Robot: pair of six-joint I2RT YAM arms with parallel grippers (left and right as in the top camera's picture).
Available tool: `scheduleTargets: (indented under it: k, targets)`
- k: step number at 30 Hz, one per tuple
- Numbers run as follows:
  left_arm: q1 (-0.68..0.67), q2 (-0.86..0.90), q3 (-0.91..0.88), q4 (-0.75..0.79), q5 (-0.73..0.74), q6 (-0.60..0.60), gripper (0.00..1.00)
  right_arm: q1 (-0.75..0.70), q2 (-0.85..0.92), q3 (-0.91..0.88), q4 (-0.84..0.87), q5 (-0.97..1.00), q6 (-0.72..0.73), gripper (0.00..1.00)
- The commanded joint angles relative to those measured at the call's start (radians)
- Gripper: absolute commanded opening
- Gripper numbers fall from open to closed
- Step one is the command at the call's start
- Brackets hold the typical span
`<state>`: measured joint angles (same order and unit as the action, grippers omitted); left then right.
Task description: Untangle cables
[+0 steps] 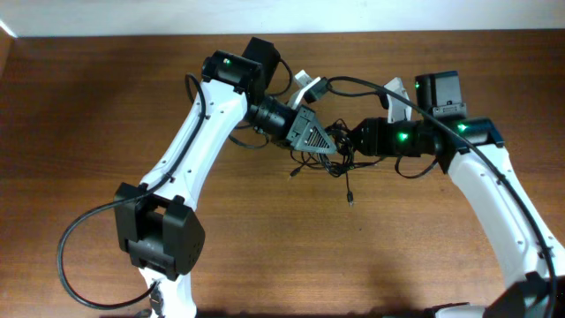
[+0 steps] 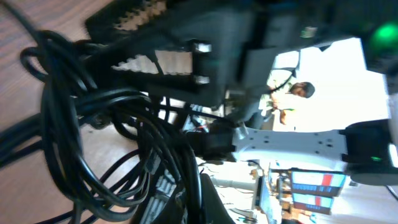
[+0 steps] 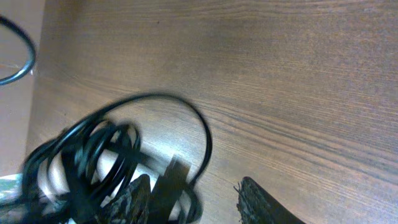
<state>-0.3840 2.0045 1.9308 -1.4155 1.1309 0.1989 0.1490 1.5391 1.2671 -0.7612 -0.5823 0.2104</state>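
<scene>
The cables [image 1: 328, 159] form a black tangle held in the air between my two arms, and one loose end with a small plug [image 1: 350, 200] trails toward the front. My left gripper [image 1: 330, 147] is at the tangle's upper left and looks shut on a cable strand. In the left wrist view several loops [image 2: 93, 143] hang around its fingers [image 2: 208, 196]. My right gripper [image 1: 347, 138] reaches in from the right. In the right wrist view its fingers [image 3: 196, 202] are apart, with blurred cable loops [image 3: 93, 155] and a dark plug [image 3: 169, 186] beside the left finger.
The wooden table [image 1: 106, 106] stretches all around the tangle. Thick black arm cables arch over both arms [image 1: 380, 88]. The right arm's body [image 2: 186, 37] fills the top of the left wrist view, very near the left gripper.
</scene>
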Motion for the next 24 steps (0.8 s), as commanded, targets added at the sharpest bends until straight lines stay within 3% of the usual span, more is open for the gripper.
scheduleTargets:
  k: [1,3,4,5,6,8,11,13,17,21,22,23,24]
  targets:
    - [0.007,-0.020,0.019,-0.026,0.125,0.024,0.00,0.017,0.055,0.014,0.038,-0.014,-0.011,0.47]
    - [0.007,-0.020,0.019,-0.026,0.130,0.024,0.00,0.036,0.068,0.014,0.056,-0.039,-0.011,0.47]
    - [0.007,-0.020,0.019,-0.026,0.127,0.024,0.00,0.040,0.068,0.014,0.063,-0.035,-0.011,0.35]
    - [0.013,-0.020,0.019,-0.022,0.082,0.024,0.00,0.022,0.068,0.014,0.076,-0.034,-0.011,0.08]
    - [0.025,-0.020,0.019,-0.023,0.029,0.023,0.00,0.003,0.068,0.015,0.078,-0.031,-0.010,0.04]
    - [0.107,-0.020,0.019,-0.023,-0.261,-0.069,0.00,-0.115,0.023,0.015,0.050,0.066,0.042,0.04]
    - [0.185,-0.020,0.019,-0.023,-0.621,-0.162,0.00,-0.170,-0.098,0.015,-0.029,0.211,0.060,0.04]
    - [0.200,-0.020,0.019,-0.023,-0.719,-0.162,0.03,-0.169,-0.172,0.015,-0.094,0.239,0.061,0.04]
    - [0.200,-0.020,0.019,-0.035,-0.851,-0.161,0.14,-0.169,-0.200,0.015,-0.200,0.310,0.091,0.04]
    - [0.183,-0.020,0.018,-0.047,-0.689,-0.161,0.06,-0.169,-0.198,0.015,-0.211,0.250,0.090,0.04]
    - [0.166,-0.020,0.018,-0.056,-0.722,-0.154,0.09,-0.169,-0.198,0.015,-0.212,0.250,0.090,0.04]
    - [0.153,-0.020,0.018,-0.073,-0.872,-0.186,0.27,-0.169,-0.198,0.015,-0.217,0.250,0.089,0.07]
    - [0.168,-0.020,0.018,-0.110,-1.205,-0.399,0.42,-0.169,-0.197,0.015,-0.225,0.251,0.085,0.16]
